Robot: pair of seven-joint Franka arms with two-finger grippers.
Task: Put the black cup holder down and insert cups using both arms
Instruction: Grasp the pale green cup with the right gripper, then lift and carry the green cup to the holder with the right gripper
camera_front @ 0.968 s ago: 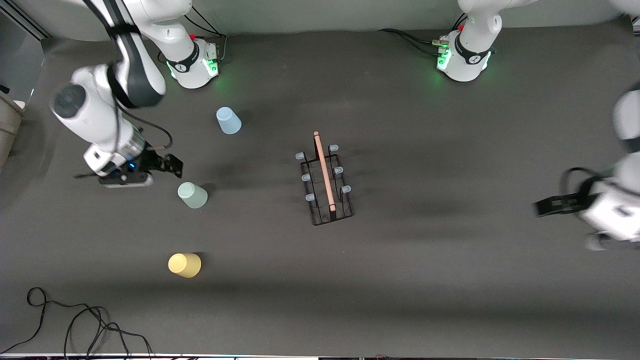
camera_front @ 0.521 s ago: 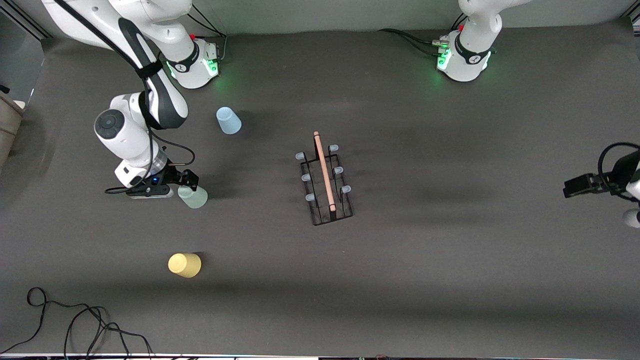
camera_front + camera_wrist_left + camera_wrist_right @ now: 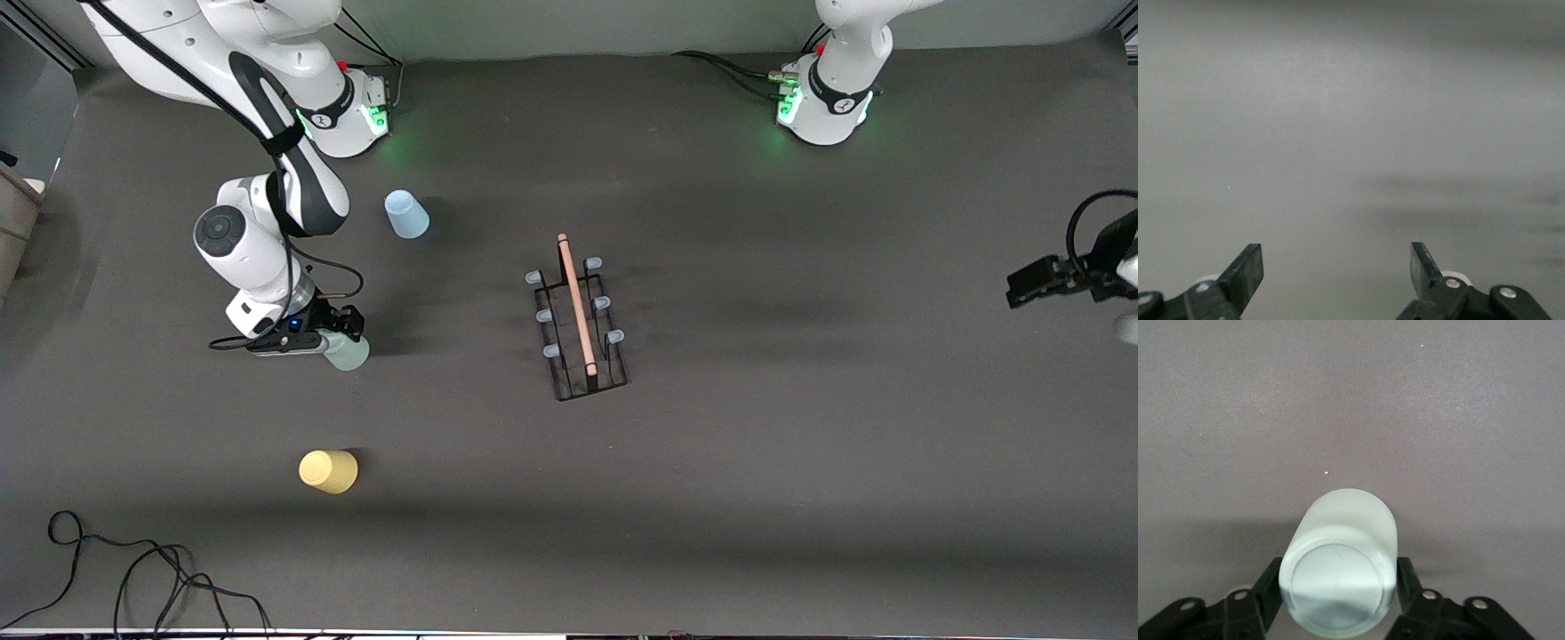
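Right tool (image 3: pixel 342 331) clamped on the mint green cup (image 3: pixel 347 352), fingers (image 3: pixel 1269 588) against both sides. Left tool (image 3: pixel 1337 270) apart over bare table (image 3: pixel 800 462), waiting.

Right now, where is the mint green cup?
In the front view the mint green cup stands toward the right arm's end of the table, between the fingers of the right gripper, nearer to the camera than the light blue cup.

Lighting: even, soft overhead; dark table (image 3: pixel 800 498) matte, no glare. Shadows: faint, falling toward 3 o'clock of each cup. Green glow at both arm bases. Left wrist view: hazy, washed grey. Right wrist view: sharp.
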